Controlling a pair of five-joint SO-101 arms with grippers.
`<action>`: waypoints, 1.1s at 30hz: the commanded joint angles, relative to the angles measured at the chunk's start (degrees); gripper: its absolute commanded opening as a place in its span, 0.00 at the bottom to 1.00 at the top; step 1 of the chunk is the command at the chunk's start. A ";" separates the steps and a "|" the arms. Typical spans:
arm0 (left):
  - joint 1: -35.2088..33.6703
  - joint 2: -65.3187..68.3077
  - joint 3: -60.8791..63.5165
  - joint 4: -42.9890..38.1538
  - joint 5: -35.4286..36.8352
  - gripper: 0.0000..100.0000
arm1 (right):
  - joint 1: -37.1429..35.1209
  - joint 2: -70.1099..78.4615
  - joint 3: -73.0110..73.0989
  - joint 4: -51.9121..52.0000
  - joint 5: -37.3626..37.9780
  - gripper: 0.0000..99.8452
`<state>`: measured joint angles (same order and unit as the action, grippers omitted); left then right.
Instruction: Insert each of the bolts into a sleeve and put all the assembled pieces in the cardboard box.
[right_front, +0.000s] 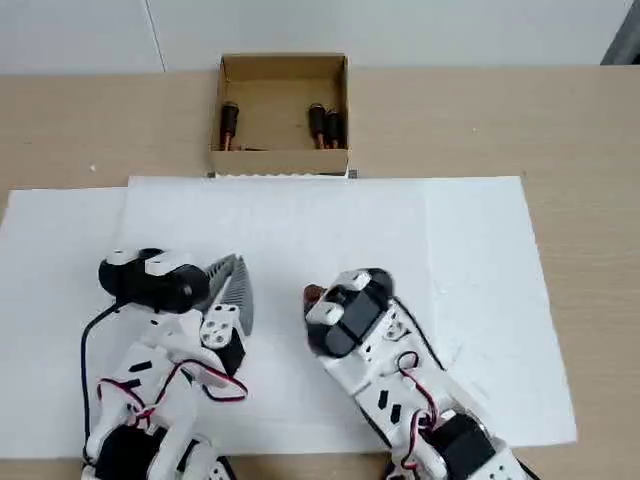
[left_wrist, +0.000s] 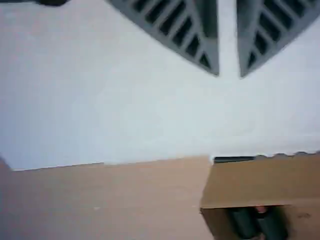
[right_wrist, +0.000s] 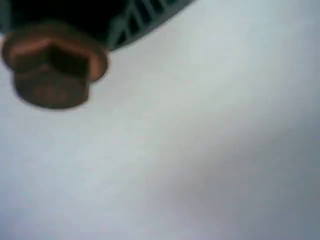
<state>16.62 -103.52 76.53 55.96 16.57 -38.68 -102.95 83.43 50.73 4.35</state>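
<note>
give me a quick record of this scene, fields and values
cardboard box: on the table, just beyond the paper
pieces: three, lying inside the box
left gripper: slightly open, empty, above the paper
right gripper: shut on a copper bolt, above the paper

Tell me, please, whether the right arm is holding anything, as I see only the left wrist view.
Observer: Yes, the right gripper holds a copper-coloured bolt, hexagonal head outward, above the white paper.
Operator: How many pieces lie in the cardboard box?
Observer: Three: one assembled piece by the wall on the high view's left, a pair by the opposite wall.
Operator: Where is my gripper relative to the other?
Observer: The left gripper, open and empty, sits beside the right one, both short of the box.
</note>
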 joint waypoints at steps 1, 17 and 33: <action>-3.52 -0.35 2.95 0.09 -6.24 0.01 | 6.29 -0.48 -1.32 -1.01 0.18 0.00; -13.80 -0.35 15.16 0.09 -11.87 0.01 | 20.09 2.59 -5.19 -1.01 -7.12 0.00; -13.71 -0.35 18.15 0.09 -11.78 0.01 | 20.44 66.33 -50.73 -16.40 -4.48 0.00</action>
<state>3.08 -103.43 94.99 55.96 5.05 -18.81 -47.74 44.13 38.07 -3.12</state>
